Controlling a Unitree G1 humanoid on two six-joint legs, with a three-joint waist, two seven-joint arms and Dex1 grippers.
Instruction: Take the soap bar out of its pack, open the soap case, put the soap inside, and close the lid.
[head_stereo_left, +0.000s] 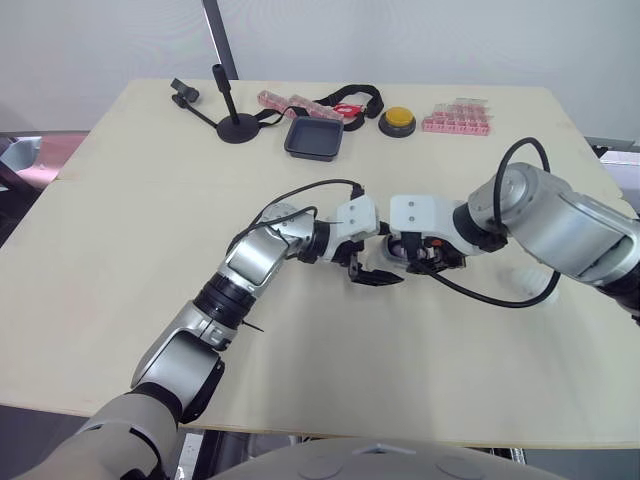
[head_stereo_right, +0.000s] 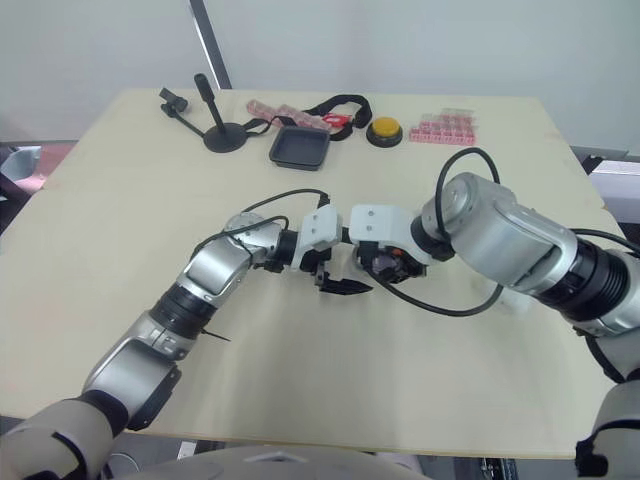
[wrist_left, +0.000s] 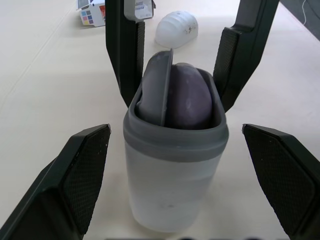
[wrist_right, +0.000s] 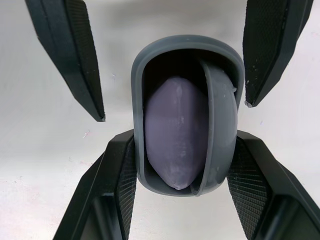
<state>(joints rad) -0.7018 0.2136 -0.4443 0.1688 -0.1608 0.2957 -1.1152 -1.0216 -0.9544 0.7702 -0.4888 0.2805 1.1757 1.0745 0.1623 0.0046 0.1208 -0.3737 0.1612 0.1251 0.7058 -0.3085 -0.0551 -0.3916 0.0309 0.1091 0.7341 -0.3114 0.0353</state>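
Note:
A translucent soap case (wrist_left: 172, 180) with a grey rim sits at the middle of the table, between both grippers. A purple soap bar (wrist_right: 175, 130) is inside it, with a grey inner piece (wrist_left: 156, 87) standing beside the soap. My right gripper (wrist_right: 182, 142) is shut on the case, its pads pressed against the two sides. From the opposite side, my left gripper (wrist_left: 175, 134) is open, one finger on each side of the case and clear of it.
A white ribbed dome (wrist_left: 176, 28) and a small printed box (wrist_left: 92, 13) lie on the table behind the case. At the far edge stand a black tray (head_stereo_left: 314, 140), a yellow button (head_stereo_left: 397, 121), pink packs (head_stereo_left: 457, 119) and a black stand (head_stereo_left: 237, 125).

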